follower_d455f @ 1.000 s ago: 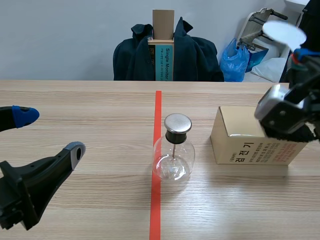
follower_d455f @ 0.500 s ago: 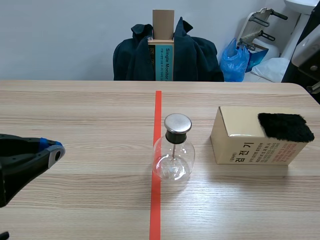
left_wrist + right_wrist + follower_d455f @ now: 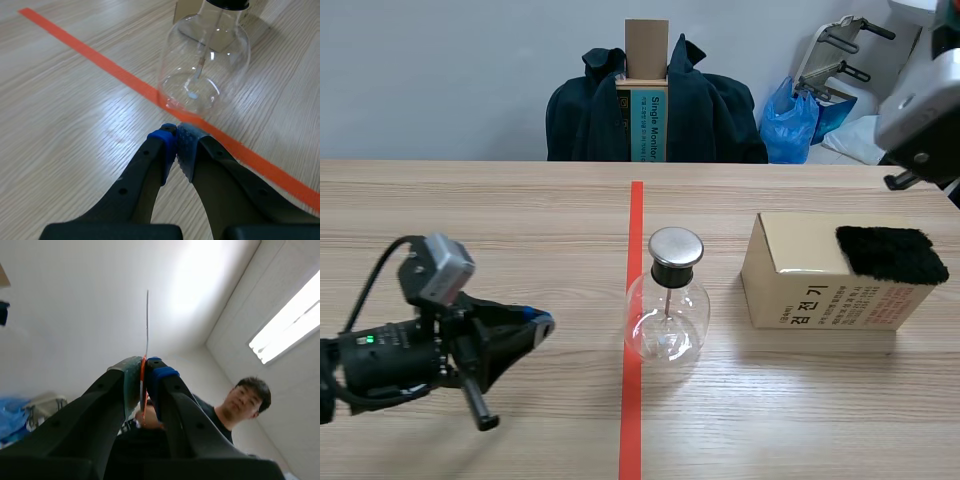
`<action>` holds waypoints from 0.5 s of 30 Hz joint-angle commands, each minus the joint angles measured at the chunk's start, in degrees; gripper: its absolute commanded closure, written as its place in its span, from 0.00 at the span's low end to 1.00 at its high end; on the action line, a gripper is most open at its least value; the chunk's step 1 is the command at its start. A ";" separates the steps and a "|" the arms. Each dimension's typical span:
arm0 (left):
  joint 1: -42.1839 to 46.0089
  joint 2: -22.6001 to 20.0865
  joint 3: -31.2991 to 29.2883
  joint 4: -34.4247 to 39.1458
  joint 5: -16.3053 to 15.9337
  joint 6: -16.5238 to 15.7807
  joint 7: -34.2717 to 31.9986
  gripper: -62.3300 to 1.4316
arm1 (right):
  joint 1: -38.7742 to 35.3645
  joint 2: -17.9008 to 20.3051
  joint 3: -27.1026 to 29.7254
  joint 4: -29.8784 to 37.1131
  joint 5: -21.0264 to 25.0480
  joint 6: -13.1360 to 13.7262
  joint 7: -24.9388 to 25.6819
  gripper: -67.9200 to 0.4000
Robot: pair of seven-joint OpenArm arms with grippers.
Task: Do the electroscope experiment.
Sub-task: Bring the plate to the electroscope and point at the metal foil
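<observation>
Your left gripper has its pads pressed together on nothing, at the 8 o'clock of the electroscope flask, which stands on the tape line. Your right gripper points ceilingward, clamped on a thin sheet seen edge-on.

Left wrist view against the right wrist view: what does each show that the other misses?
Only the left wrist view: the glass flask on the tape line, ahead of the left tool, shut on nothing. Only the right wrist view: the right tool shut on a thin plate, a person, a ceiling light. Shared: no object; each tool is shut.
</observation>
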 commanded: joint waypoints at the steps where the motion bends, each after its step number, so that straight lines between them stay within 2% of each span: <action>1: -0.83 1.68 -0.28 0.90 0.28 0.13 -1.16 0.94 | 0.83 -0.50 0.72 0.90 -0.63 -3.52 1.86 0.98; 6: -3.45 5.18 2.71 -3.45 4.26 0.52 -2.99 0.93 | 0.83 -2.97 0.74 0.90 -1.03 -3.52 8.57 0.98; 10: -4.11 6.45 3.87 -5.05 4.85 1.03 -3.56 0.93 | 0.52 -4.42 -0.26 0.90 -1.44 -0.07 14.73 0.98; 15: -4.07 7.30 3.93 -5.11 5.25 2.38 -3.54 0.93 | -0.15 -4.83 -1.66 0.74 -5.31 6.12 15.69 0.98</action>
